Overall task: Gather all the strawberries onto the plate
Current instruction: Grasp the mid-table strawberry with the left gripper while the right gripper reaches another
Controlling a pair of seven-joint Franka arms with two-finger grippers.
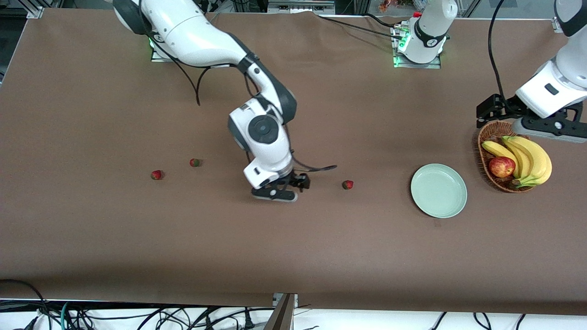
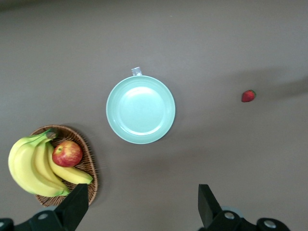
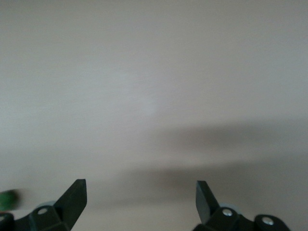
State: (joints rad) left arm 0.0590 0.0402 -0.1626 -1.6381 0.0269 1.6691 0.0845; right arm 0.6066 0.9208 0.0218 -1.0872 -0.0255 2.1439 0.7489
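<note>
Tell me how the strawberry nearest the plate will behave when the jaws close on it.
The strawberry is tiny and rounded, so it will probably roll or skid on the smooth table if nudged off-centre. It looks far smaller than the opening of the right gripper, so light and easily missed. Being a berry, it may bruise; the plate lies empty beside it.

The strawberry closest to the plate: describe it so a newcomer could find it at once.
Start at the mint-green plate beside the wicker basket. Toward the right arm's end, a lone strawberry lies on the bare table, between the plate and the open right gripper. The other two strawberries lie past that gripper.
</note>
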